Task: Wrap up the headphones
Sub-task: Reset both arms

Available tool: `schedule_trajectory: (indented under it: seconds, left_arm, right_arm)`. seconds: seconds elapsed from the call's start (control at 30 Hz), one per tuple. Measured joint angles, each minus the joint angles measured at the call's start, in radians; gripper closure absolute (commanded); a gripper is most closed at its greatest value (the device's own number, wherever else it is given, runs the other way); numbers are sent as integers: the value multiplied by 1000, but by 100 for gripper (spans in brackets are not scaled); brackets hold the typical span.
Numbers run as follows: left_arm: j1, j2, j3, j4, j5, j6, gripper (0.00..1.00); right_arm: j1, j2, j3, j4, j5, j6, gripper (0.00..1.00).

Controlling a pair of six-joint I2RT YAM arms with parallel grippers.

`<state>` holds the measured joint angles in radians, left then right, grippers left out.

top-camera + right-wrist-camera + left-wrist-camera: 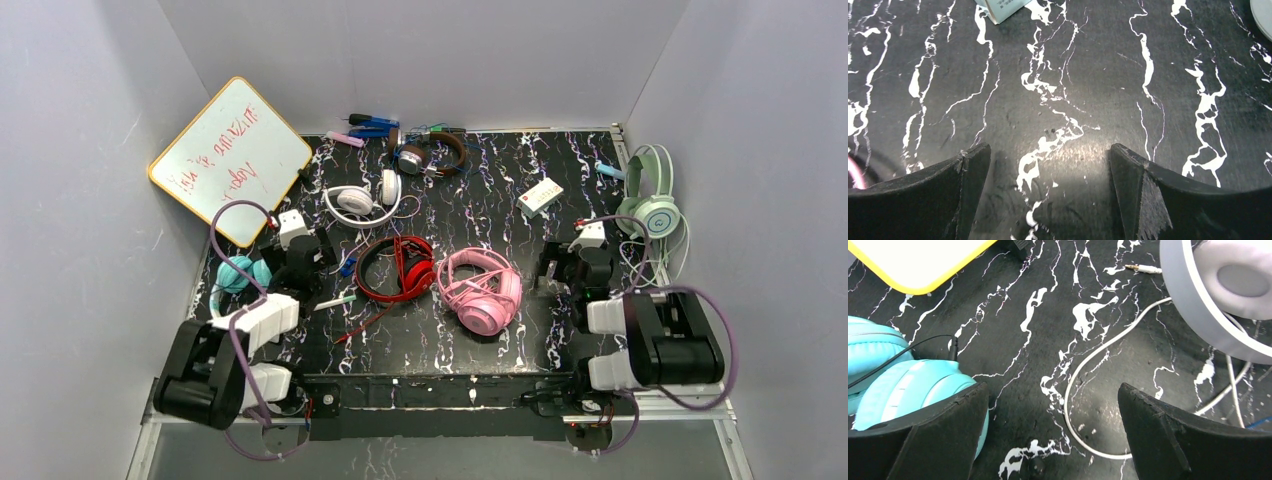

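Several headphones lie on the black marbled table: pink and red in the middle, teal at the left, white and brown further back, mint green at the right edge. My left gripper hangs open over bare table between the teal headphones and the white headphones. The white cord loops between its fingers, untouched. My right gripper is open above bare table, right of the pink headphones, holding nothing.
A whiteboard leans at the back left. A small white box with a red label lies ahead of the right gripper. Pens and small tools sit along the back edge. Grey walls close in on three sides.
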<state>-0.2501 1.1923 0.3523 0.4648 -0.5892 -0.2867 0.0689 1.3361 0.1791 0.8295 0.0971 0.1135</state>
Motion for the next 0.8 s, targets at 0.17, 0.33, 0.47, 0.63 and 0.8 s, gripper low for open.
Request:
schedule_trajectory:
  seconds: [0.17,0.33,0.47,0.63,0.8]
  left_arm:
    - [22,113,6,115,-2,45,2]
    - [42,199,6,238,27,97,2]
    - [44,278,6,318,52,124,15]
    - [45,362,16,365,121,190,18]
    - [45,355,-21,451,152,251,18]
  right_arm:
    - [-12,208,33,208,-6,-44,3]
    - [-21,257,43,281,-22,-66,1]
    - [-23,258,47,303,-30,-68,1]
    - [-24,258,51,304,-37,-69,1]
    - [-24,258,53,304,-41,-69,1]
